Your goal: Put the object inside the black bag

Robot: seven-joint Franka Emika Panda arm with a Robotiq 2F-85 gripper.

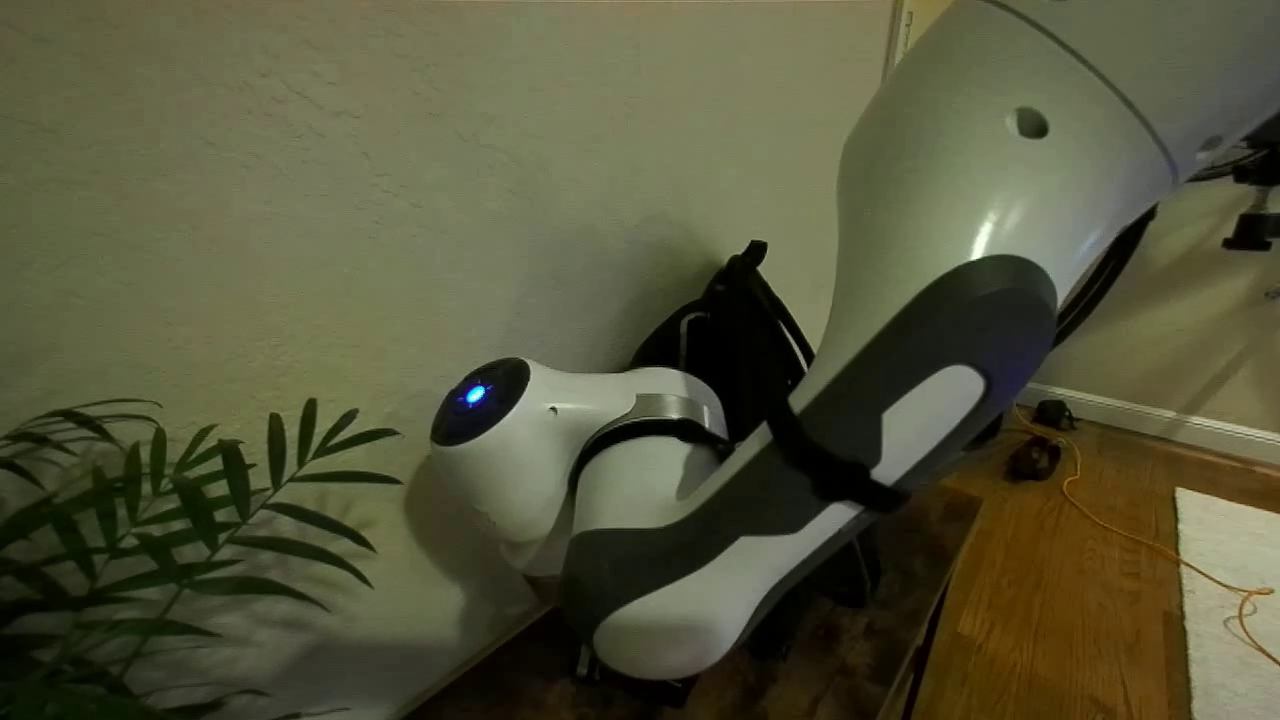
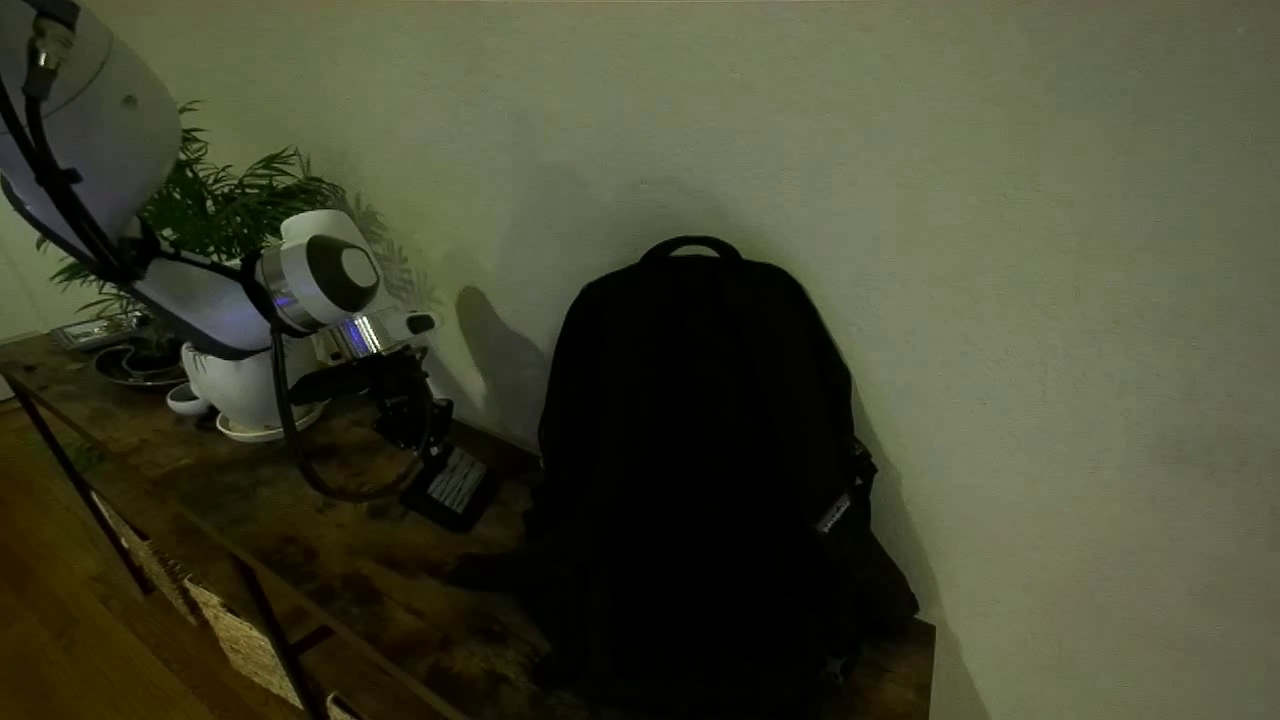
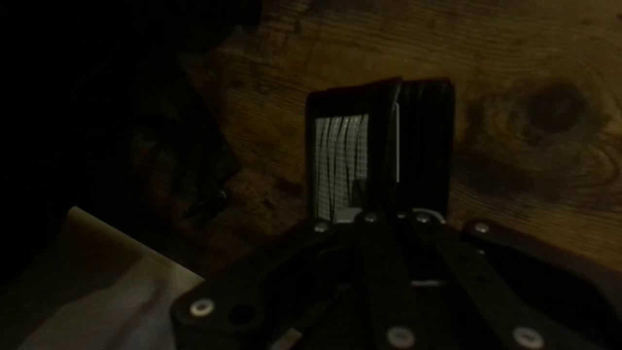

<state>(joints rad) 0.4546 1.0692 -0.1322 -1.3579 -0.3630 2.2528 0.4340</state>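
In an exterior view I can't read the backpack's (image 2: pixel 700 430) four-o'clock tag (image 2: pixel 833 513); the arm (image 2: pixel 200 290) at ten is cut off.

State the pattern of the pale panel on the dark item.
The pale panel is greyish white with thin, wavy dark lines; it shows best in the wrist view.

Black backpack (image 2: pixel 700 430), dark object (image 2: pixel 450 487) with dark-striped pale panel (image 3: pixel 341 155), mottled brown tabletop (image 2: pixel 400 590), green plant (image 2: pixel 225 215)
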